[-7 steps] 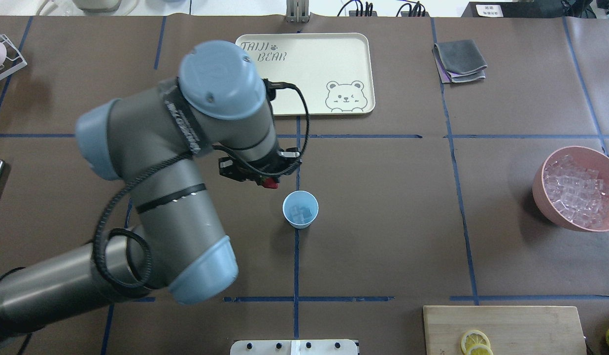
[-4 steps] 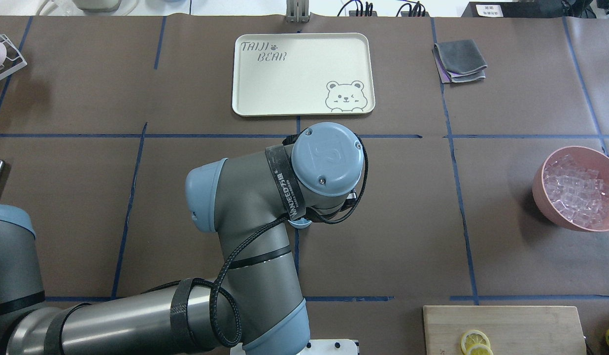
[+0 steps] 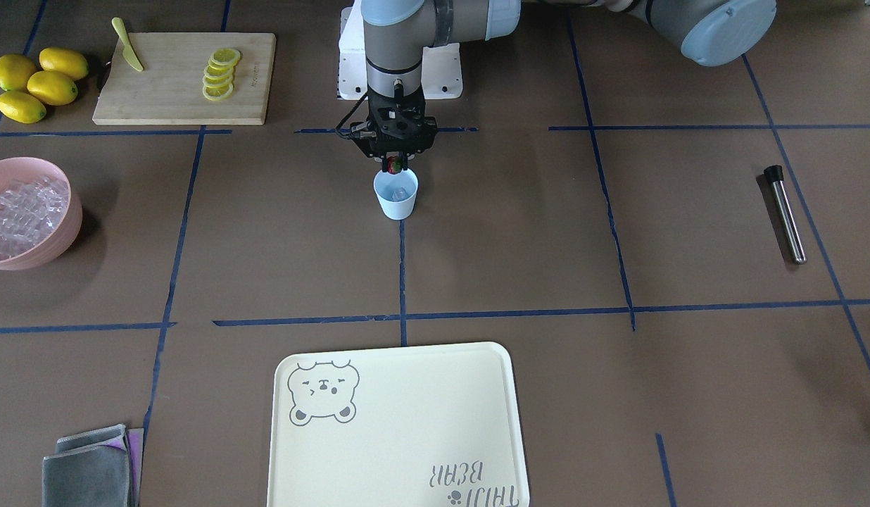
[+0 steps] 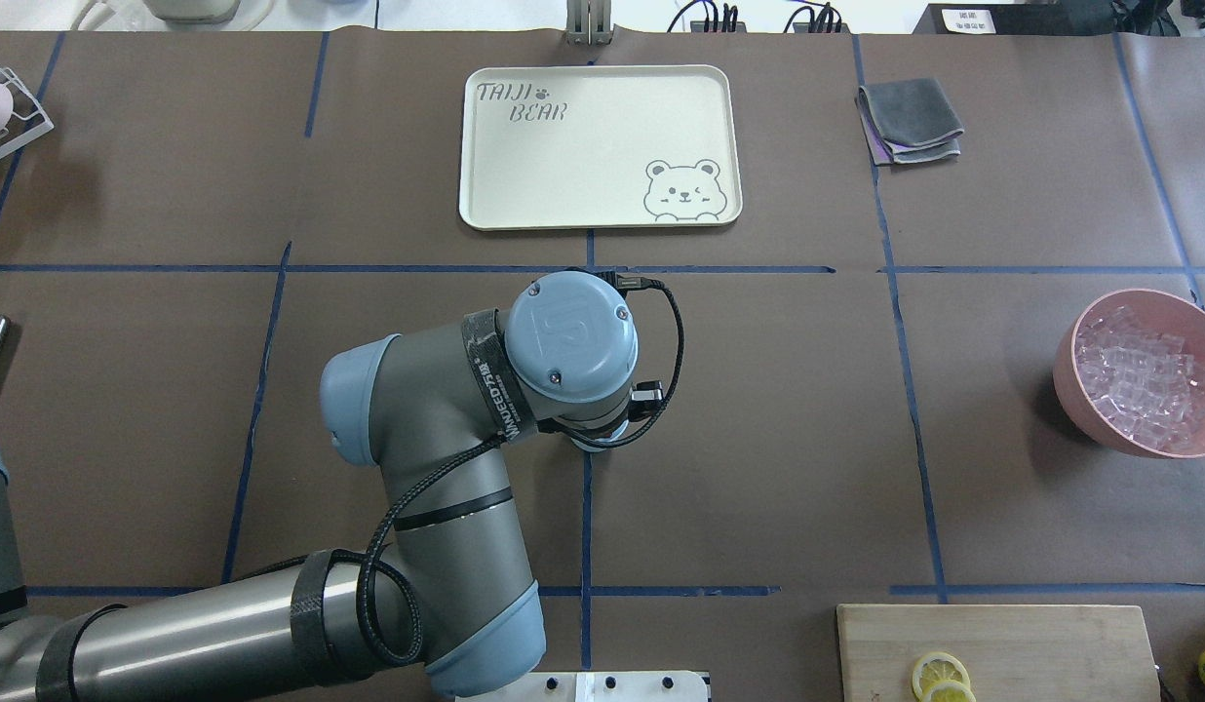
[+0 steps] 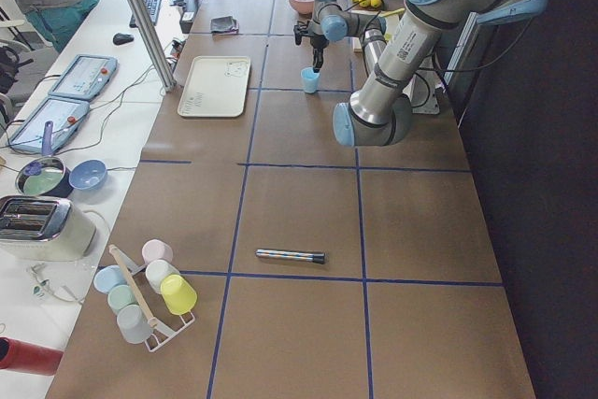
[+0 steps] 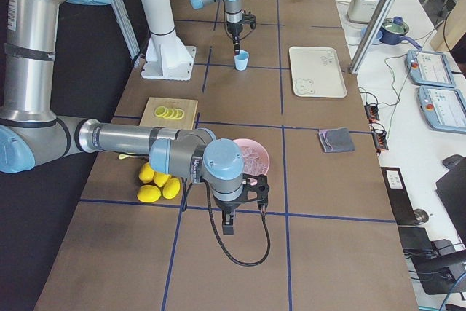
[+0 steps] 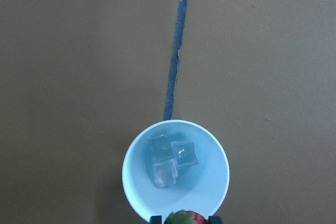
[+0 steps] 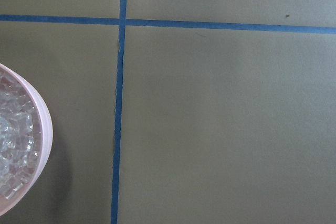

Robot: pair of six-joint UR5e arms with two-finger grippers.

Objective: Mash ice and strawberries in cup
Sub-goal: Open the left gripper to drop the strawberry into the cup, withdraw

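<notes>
Left gripper (image 3: 393,163) pinches the strawberry (image 7: 185,217) just above the blue cup (image 3: 395,198) at upper centre of the front view, ice (image 7: 170,160) cubes inside; right gripper (image 6: 228,225) beside pink bowl (image 6: 266,158), opening can't be told.

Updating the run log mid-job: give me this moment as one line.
left gripper: shut on strawberry | position: above cup rim, not released | contents: three ice cubes | right gripper: cannot tell
</notes>
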